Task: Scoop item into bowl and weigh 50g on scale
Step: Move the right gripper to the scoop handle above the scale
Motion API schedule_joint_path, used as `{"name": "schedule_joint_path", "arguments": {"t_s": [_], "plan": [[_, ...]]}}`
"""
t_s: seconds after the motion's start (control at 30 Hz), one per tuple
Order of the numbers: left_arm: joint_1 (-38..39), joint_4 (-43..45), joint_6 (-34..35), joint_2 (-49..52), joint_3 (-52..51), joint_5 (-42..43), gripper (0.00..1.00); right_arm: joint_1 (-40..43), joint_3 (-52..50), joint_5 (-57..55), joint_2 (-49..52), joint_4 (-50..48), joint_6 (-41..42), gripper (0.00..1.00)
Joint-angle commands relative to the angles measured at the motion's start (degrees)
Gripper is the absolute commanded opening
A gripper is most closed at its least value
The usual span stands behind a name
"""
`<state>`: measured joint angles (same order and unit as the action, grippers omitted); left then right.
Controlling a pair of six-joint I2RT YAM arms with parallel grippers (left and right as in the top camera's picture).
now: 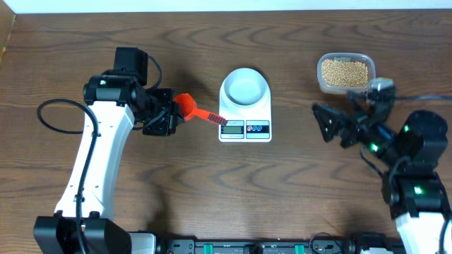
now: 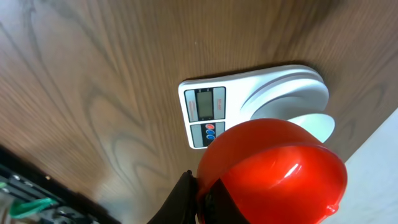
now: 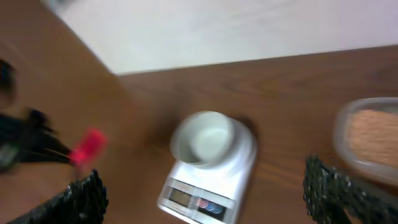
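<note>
Two arms work at our table (image 1: pixel 212 197): the left gripper (image 1: pixel 175 113) pinches a red scoop (image 1: pixel 187 104) just beside the scale (image 1: pixel 245 129), while the right gripper (image 1: pixel 326 123) hangs spread and empty. Beyond them, the bowl (image 1: pixel 244 88) sits empty on the scale. Farthest right, the beans (image 1: pixel 345 72) fill a clear tub (image 1: pixel 319 70). We judge them hard, light and quick to roll, so better scooped than pinched, though the scale and bowl stand between.

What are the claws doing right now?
Left claw: shut on the scoop.
Right claw: open, holding nothing.
</note>
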<state>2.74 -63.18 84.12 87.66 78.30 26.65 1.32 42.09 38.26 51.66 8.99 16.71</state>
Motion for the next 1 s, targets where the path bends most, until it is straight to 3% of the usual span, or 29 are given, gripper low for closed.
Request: {"name": "schedule_joint_path", "arguments": {"t_s": [0.0,0.27,0.43,0.57,0.8,0.97], "plan": [[0.0,0.0,4.8,-0.7,0.8,-0.3,0.07,0.0,1.0,7.0,4.3,-3.7,15.1,0.99],[2.7,4.3,13.4,-0.7,0.8,-0.3,0.08,-6.1,1.0,5.3,12.9,-14.1,24.3,0.98],[6.4,8.8,17.2,-0.7,0.8,-0.9,0.07,-11.6,1.0,-4.2,15.7,-15.9,31.8,0.95],[11.4,10.2,22.3,-0.7,0.8,-7.5,0.07,-16.3,1.0,-10.9,16.5,-16.3,38.2,0.95],[17.7,12.0,28.8,-0.7,0.8,-9.8,0.07,-21.2,1.0,-13.6,16.5,-19.9,38.1,0.97],[20.7,15.0,30.1,-0.7,0.8,-9.9,0.07,-23.3,1.0,-15.2,16.6,-19.9,38.1,0.92]]}}
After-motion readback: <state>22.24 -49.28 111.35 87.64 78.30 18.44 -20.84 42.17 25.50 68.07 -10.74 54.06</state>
